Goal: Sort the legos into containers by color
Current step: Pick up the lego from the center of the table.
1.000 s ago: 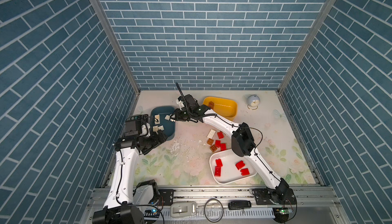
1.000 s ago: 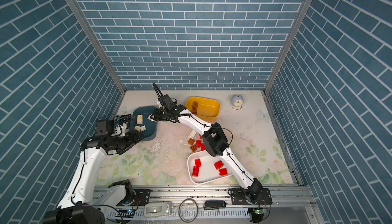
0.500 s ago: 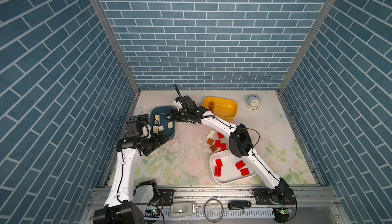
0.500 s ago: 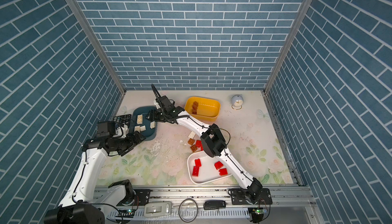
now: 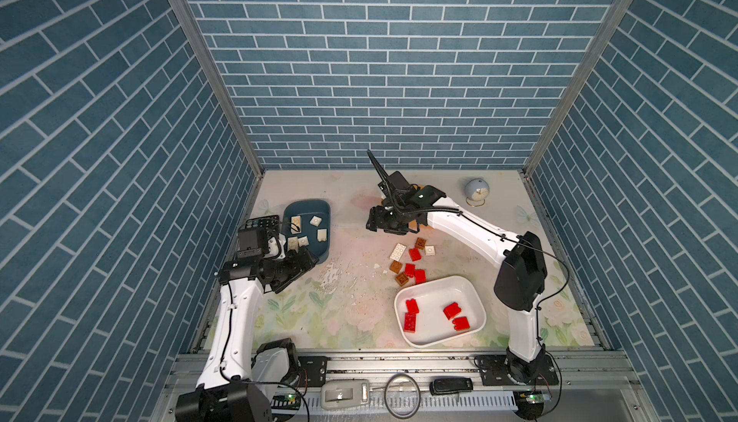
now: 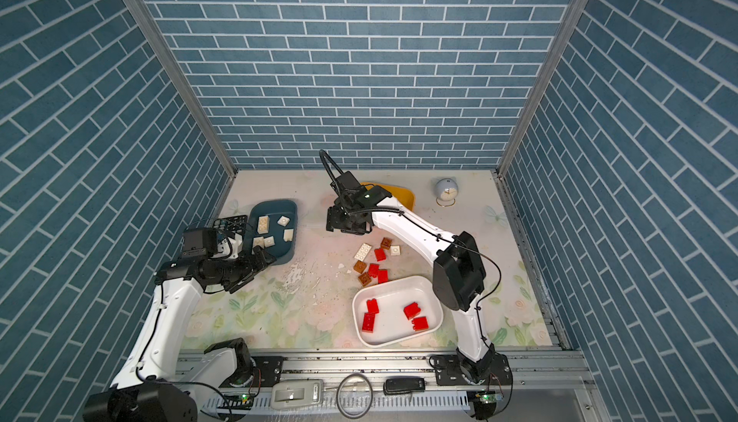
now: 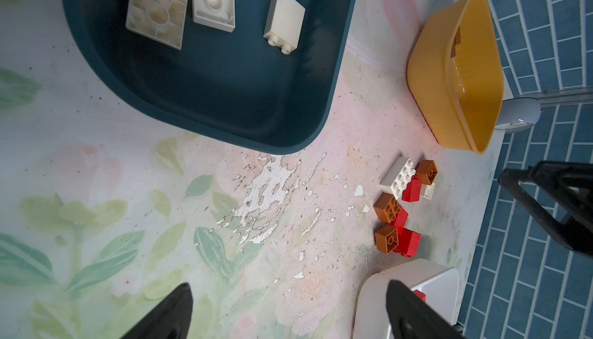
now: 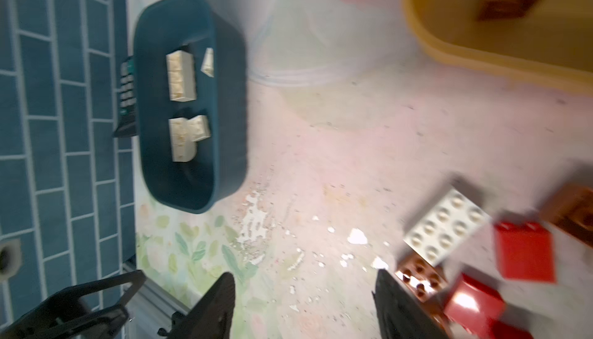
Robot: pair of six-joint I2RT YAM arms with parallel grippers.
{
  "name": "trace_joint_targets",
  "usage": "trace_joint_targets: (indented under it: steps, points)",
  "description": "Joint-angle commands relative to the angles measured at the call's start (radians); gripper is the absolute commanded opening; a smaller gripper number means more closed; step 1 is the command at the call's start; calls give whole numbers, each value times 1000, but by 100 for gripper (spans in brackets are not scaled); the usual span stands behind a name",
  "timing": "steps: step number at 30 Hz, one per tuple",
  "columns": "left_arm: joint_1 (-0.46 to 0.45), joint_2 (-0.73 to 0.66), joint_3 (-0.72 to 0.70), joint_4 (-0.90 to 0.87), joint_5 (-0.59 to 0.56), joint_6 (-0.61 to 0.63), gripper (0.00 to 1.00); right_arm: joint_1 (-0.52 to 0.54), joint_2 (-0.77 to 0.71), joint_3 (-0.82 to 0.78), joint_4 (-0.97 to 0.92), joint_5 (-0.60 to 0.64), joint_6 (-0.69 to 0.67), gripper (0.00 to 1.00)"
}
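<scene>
I have just emptied my jaws over the blue tub (image 5: 306, 205) and pulled away; my right gripper (image 8: 305, 308) now hangs clear of that tub, parted and holding nothing. Through the blur, five white bricks (image 5: 315, 221) seem to lie in it; the loose legos (image 5: 413, 254) wait farther from it.

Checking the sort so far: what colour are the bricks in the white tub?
Red. The bricks in the white tub show best in a top view.

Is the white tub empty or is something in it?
Not empty. The white tub holds four red bricks on its floor, seen in both top views.
</scene>
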Motion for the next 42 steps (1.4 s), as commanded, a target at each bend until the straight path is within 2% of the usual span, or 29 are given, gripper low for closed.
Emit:
trace_joint_targets:
  steps: [1,9,21,30,37,42]
  points:
    - [5,12,6,3,11,16,96,-6,-10,-77,-152,129,140,70]
    - [5,17,6,-1,16,30,96,-28,73,-84,-138,129,242,74]
    - [5,21,-12,11,14,34,96,-45,223,-20,-134,105,254,63]
    - [5,24,-15,11,11,40,95,-42,322,27,-180,129,241,46]
    - [5,26,-15,11,9,39,95,-38,334,71,-217,185,204,27]
    - [5,31,-10,7,6,41,95,-37,280,94,-220,229,137,24]
